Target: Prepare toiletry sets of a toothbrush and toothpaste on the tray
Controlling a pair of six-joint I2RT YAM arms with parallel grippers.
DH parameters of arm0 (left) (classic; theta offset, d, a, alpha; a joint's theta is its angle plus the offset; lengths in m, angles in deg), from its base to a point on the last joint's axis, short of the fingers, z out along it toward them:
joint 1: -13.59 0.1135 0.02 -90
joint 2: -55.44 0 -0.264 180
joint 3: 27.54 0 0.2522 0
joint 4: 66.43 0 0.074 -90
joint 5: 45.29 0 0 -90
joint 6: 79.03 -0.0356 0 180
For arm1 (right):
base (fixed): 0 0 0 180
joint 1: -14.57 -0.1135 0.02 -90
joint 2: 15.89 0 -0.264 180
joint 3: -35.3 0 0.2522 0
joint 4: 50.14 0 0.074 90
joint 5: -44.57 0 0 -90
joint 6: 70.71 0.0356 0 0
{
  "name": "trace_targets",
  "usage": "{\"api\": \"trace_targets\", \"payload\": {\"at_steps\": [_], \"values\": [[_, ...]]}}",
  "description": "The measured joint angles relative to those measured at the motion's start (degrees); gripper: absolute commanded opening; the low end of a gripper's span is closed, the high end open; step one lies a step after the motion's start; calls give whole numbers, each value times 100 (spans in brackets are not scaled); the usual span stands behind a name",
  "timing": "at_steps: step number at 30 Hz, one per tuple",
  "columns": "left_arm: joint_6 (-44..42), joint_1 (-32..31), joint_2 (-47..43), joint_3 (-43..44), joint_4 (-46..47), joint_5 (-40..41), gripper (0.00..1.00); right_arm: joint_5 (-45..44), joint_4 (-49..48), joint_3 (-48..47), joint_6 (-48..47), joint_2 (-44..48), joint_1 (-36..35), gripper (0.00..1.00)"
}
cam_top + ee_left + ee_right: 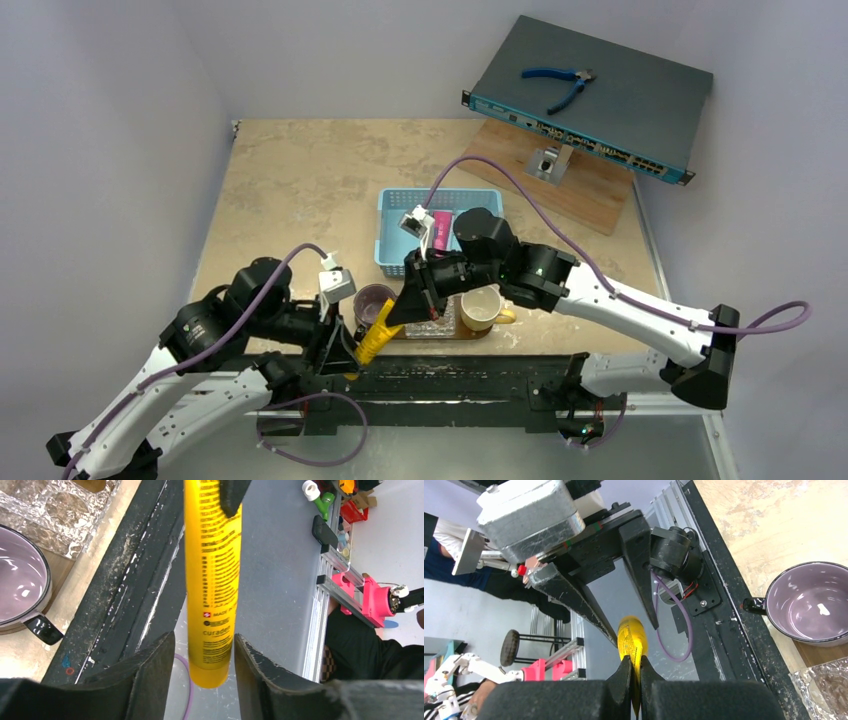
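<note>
A yellow toothpaste tube [378,335] hangs in the air over the table's near edge, just left of the dark-brown tray [478,336]. My right gripper [635,666] is shut on the tube's flat crimped end [631,637]. In the left wrist view the cap end [212,630] sits between the fingers of my left gripper [204,641], which is open with a gap on each side. In the top view the left gripper [350,352] is below the tube and the right gripper [412,305] is above it. A pink tube [441,224] lies in the basket. No toothbrush can be made out.
A purple cup [372,300] and a cream cup [482,308] stand on the tray beside a crinkled foil patch [440,322]. The light-blue basket [392,232] is behind them. A network switch [600,95] with blue pliers rests on a wooden board at the back right. A black rail [450,380] runs along the near edge.
</note>
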Motion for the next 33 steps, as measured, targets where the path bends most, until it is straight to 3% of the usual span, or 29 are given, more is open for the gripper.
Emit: {"api": "trace_targets", "payload": {"at_steps": [4, 14, 15, 18, 20, 33], "values": [[22, -2, 4, 2, 122, 70, 55, -22, 17, 68, -20, 179, -4, 0], [271, -2, 173, 4, 785, 44, 60, -116, 63, 260, -76, 476, -31, 0], [308, -2, 177, 4, 863, 42, 64, -157, 92, 260, -101, 511, -35, 0], [372, -2, 186, 20, 1040, 57, 92, -367, 317, 254, -219, 632, -44, 0], [439, 0, 205, 76, 1097, 111, 96, -612, 584, 195, -308, 660, -76, 0], [529, 0, 251, 599, 1067, 1377, 100, -2975, 2350, -929, -752, 404, -636, 0]]}}
